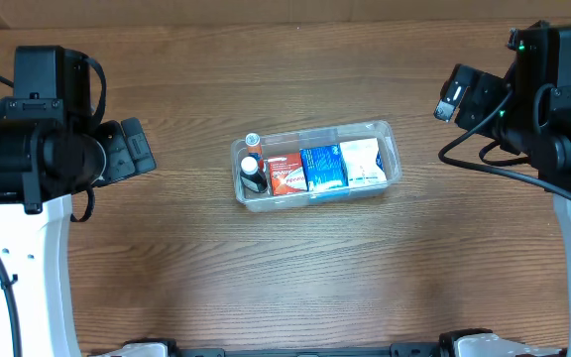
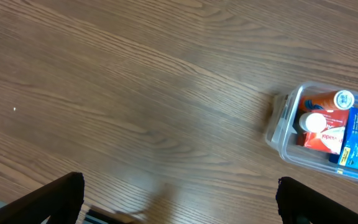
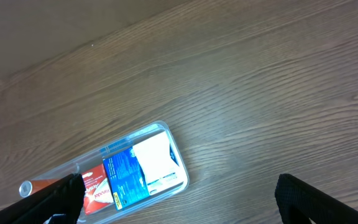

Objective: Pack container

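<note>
Packing looks close to finished, as far as you can judge from here. The clear, shallow, rectangular plastic container [image 1: 317, 198] with rounded corners sits mid-table on the brown wood-grain table [image 1: 167, 288], lying slightly askew. It holds a row of goods. From left to right these are a small dark bottle with a white cap [image 1: 252, 177] and an orange tube with a white cap [image 1: 254, 149], then a red carton [image 1: 285, 173], a blue packet [image 1: 322, 167] and a white packet [image 1: 361, 162].

Your left claw [image 2: 179, 204] hangs well to the left of the container. Its fingers are spread wide and there is nothing between them. Your right claw [image 3: 182, 202] is well off to the far right, likewise spread and empty.

No loose item and no lid shows in any view, so check what remains before you reach in.

The main risk is the tub itself. It looks light and nothing pins it down, so a finger catching its rim could slide or tip it. Its clear walls are hard to read, so you may misjudge the edge. The bottle and tube crowd the left end, and a careless approach from that side could knock them over or out.
</note>
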